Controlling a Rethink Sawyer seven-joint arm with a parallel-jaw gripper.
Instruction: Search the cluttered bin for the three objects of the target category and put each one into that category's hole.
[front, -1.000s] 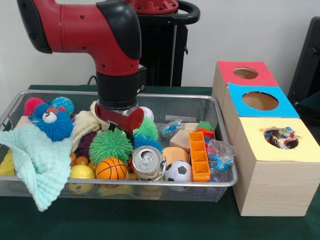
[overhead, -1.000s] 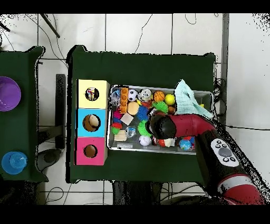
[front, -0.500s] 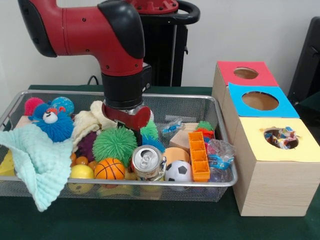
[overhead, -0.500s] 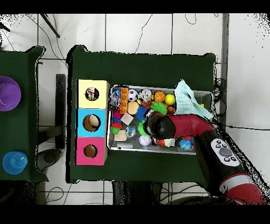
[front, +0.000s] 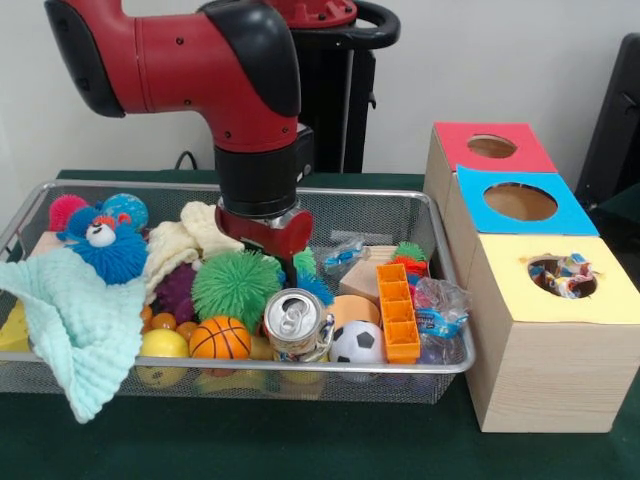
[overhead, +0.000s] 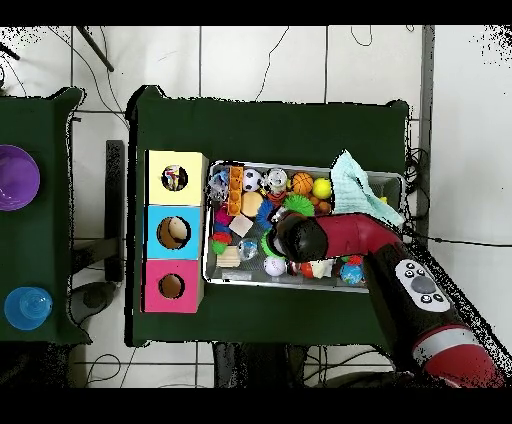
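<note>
A wire mesh bin (front: 340, 191) holds a heap of toys. My gripper (front: 288, 262) hangs low in its middle, just behind a green spiky ball (front: 237, 287) and over a smaller green and blue spiky ball (front: 308, 273). In front lie a soda can (front: 295, 323), a basketball (front: 220, 338), a soccer ball (front: 357, 343) and an orange block strip (front: 398, 312). Three boxes with holes stand beside the bin: red (front: 490, 147), blue (front: 520, 202) and yellow (front: 560, 277). In the overhead view the arm's wrist (overhead: 298, 238) hides the gripper.
A mint cloth (front: 70, 320) drapes over the bin's left front corner, beside a blue fuzzy toy (front: 105, 243). The yellow box's hole shows wrappers inside. In the overhead view a purple bowl (overhead: 15, 176) and a blue cup (overhead: 27, 307) sit on another table.
The arm has slid steadily to the right in the front view, uncovering more of the green spiky ball. That ball has shifted a little.
</note>
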